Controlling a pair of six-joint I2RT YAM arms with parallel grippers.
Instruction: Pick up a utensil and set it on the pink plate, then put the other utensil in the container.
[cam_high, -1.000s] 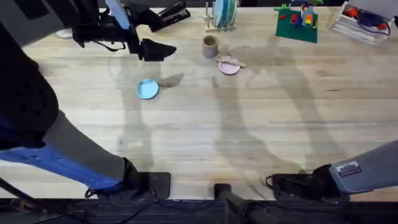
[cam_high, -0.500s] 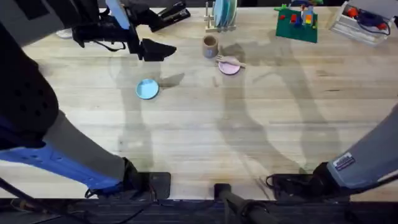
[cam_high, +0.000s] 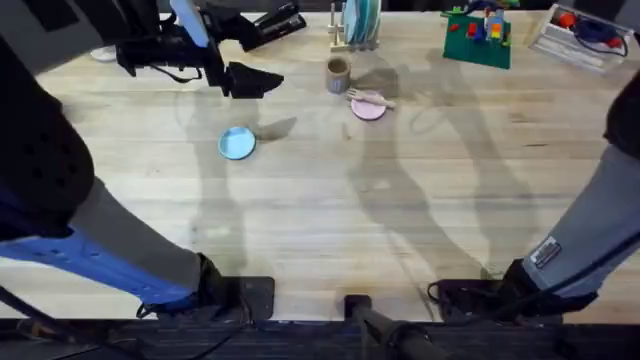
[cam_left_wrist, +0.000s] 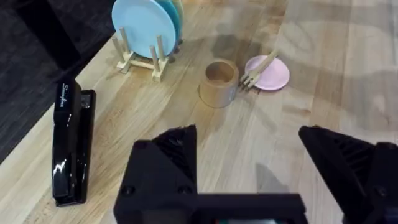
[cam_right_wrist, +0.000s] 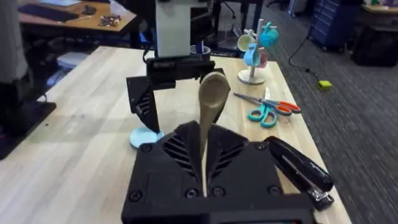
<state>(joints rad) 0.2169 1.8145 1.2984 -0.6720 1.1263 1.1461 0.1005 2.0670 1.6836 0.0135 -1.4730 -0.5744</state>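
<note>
beside the container (cam_left_wrist: 219, 83) lies the fork (cam_left_wrist: 259, 68) on the pink plate (cam_left_wrist: 272, 73); rack (cam_left_wrist: 147, 28) and stapler (cam_left_wrist: 73, 149) nearby. left gripper (cam_left_wrist: 258, 163) spread wide; right gripper (cam_right_wrist: 205, 163) clamps the spoon (cam_right_wrist: 211, 106).

**Spoon pinched upright in the right gripper**

The right gripper (cam_right_wrist: 205, 163) has its black fingers closed on the handle of the pale wooden spoon (cam_right_wrist: 211, 102), bowl end up. Beyond the spoon, the left gripper (cam_right_wrist: 178, 93) hangs over the worktop (cam_right_wrist: 81, 134), just above a light-blue plate (cam_right_wrist: 144, 137). Scissors (cam_right_wrist: 268, 109) and a black stapler (cam_right_wrist: 300, 168) lie beside the spoon.
</note>
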